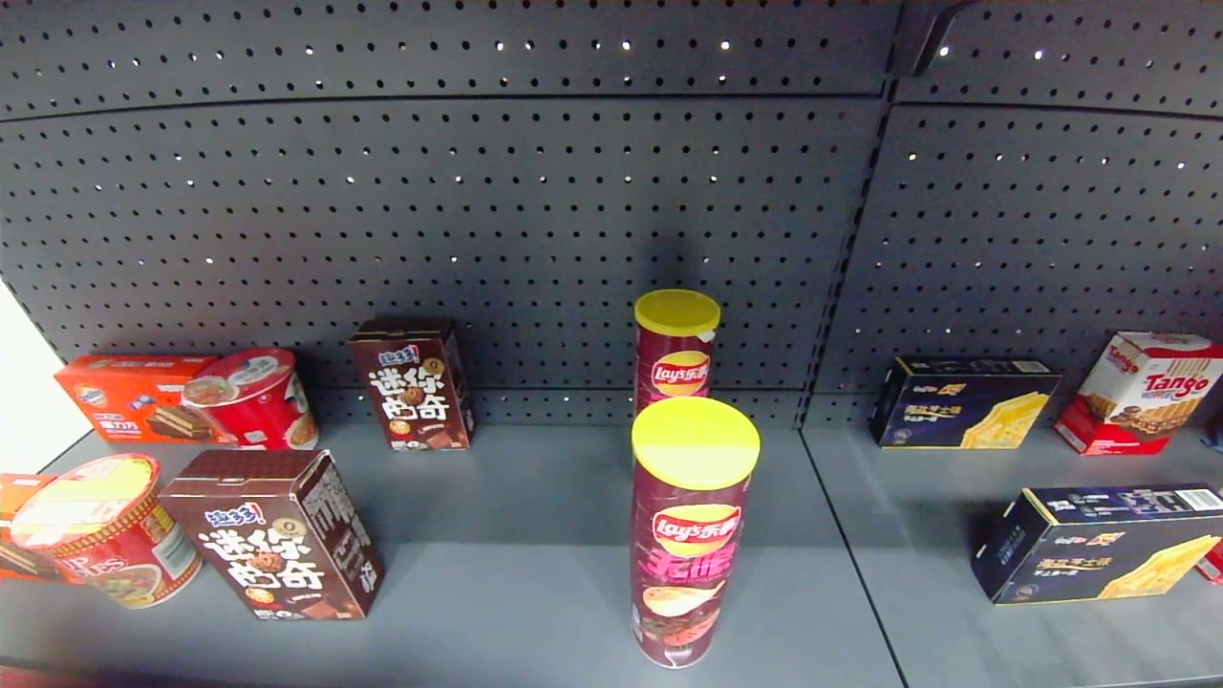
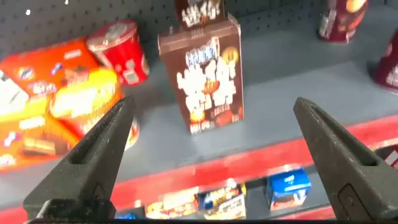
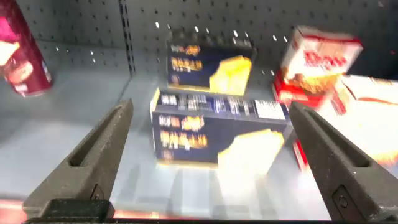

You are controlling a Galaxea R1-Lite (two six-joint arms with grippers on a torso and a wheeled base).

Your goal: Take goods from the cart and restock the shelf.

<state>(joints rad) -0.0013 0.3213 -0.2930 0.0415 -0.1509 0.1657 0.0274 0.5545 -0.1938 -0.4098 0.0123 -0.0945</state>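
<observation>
The shelf (image 1: 535, 573) carried stock front and back, and the tall front can (image 1: 690, 535), upright at 6 o'clock near the front edge, looked likeliest to topple or roll off if an arm bringing fresh goods brushed it. The blue box (image 1: 1099, 549) at 4 o'clock and the brown box (image 1: 277, 535) at 8 o'clock sat near that edge too, and the cup (image 1: 100, 530) beside the brown box, standing upright, could tip if nudged. The left end effector (image 2: 212, 106) and right end effector (image 3: 210, 107) both gaped wide and empty, facing the brown and blue boxes, so a careless advance might shove either one.
</observation>
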